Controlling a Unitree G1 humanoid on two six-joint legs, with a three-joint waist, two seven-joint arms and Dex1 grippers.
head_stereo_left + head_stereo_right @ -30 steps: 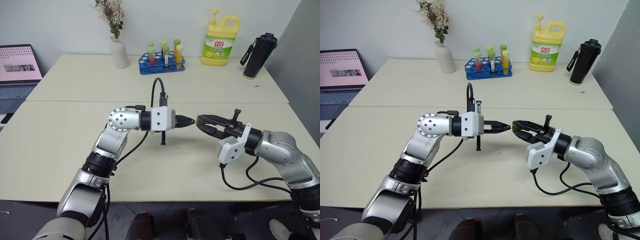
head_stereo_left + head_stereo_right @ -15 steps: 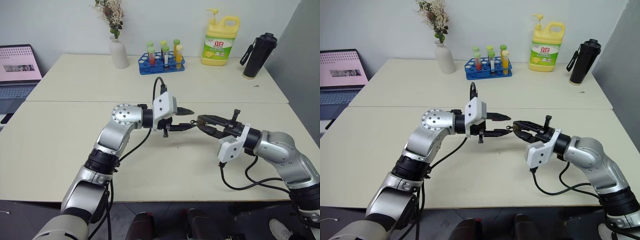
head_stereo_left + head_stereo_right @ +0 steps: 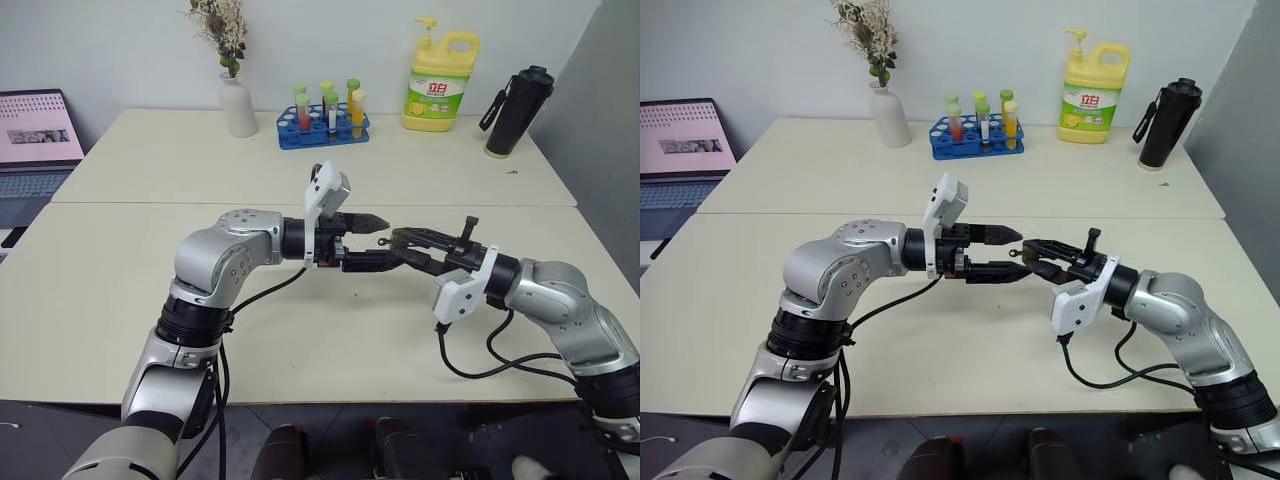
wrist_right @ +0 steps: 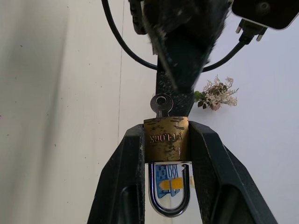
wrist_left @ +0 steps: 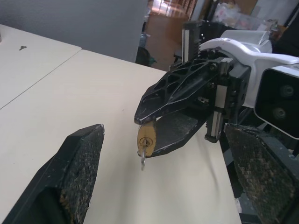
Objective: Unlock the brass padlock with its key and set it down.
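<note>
My right gripper (image 3: pixel 398 240) is held above the table, shut on the brass padlock (image 4: pixel 166 140), whose gold body is pinched between both fingers. The silver shackle (image 4: pixel 168 200) points back toward the wrist. The key (image 4: pixel 162 105) sits in the keyhole, and its round head sticks out of the padlock (image 5: pixel 146 138) toward my left gripper (image 3: pixel 372 240). That gripper faces the right one tip to tip and stands open. One of its fingers (image 5: pixel 79 172) is on each side of the key and neither touches it.
At the table's far side stand a white vase (image 3: pixel 238 104), a blue test-tube rack (image 3: pixel 324 128), a yellow detergent bottle (image 3: pixel 441 82) and a black flask (image 3: pixel 518 110). A laptop (image 3: pixel 35 150) sits at the far left. Both arms hover over the bare near table (image 3: pixel 100 300).
My left gripper has opened and let go of the key, and its wrist has rolled, with the elbow swinging outward. The right gripper and the padlock have stayed in place.
</note>
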